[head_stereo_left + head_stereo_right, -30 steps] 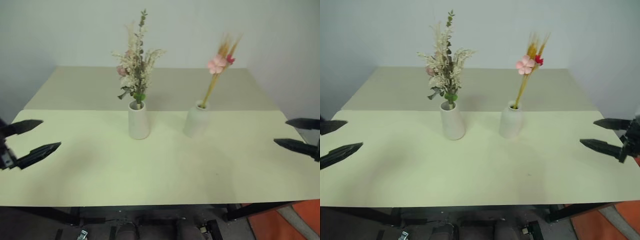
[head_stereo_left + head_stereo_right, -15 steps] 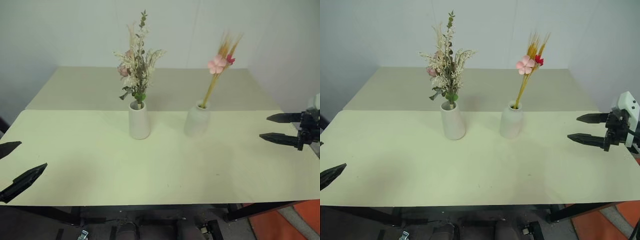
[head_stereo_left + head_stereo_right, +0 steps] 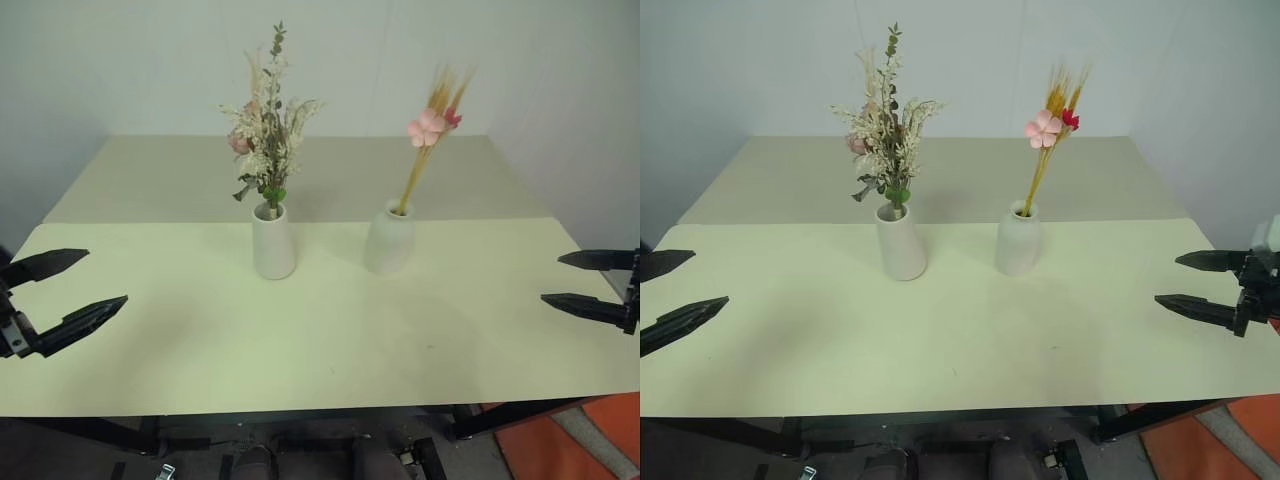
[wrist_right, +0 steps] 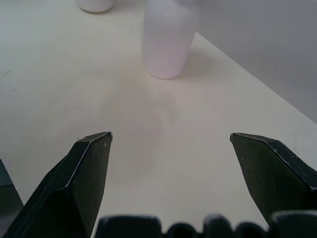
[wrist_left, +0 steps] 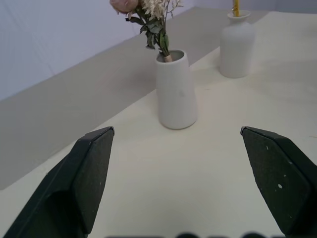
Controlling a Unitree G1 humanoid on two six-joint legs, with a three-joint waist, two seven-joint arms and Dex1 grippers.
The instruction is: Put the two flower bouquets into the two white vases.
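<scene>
The bushy dried bunch with a pink rose (image 3: 268, 125) stood upright in the tapered matte white vase (image 3: 273, 241), mid-table. Beside it, apart, the thin yellow-stemmed bunch with pink and red blossoms (image 3: 427, 130) leaned in the rounder narrow-necked white vase (image 3: 390, 241). The pale yellow table (image 3: 320, 340) lay bare toward its near edge. The left end effector (image 3: 62, 290) at the left edge and the right end effector (image 3: 585, 280) at the right edge stood wide, empty.

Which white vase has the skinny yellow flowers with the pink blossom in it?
The rounder white ceramic vase with the narrow neck, on the robot's right side. It holds the thin yellow-stemmed bunch. The tapered white vase beside it holds the bushy dried bunch.
</scene>
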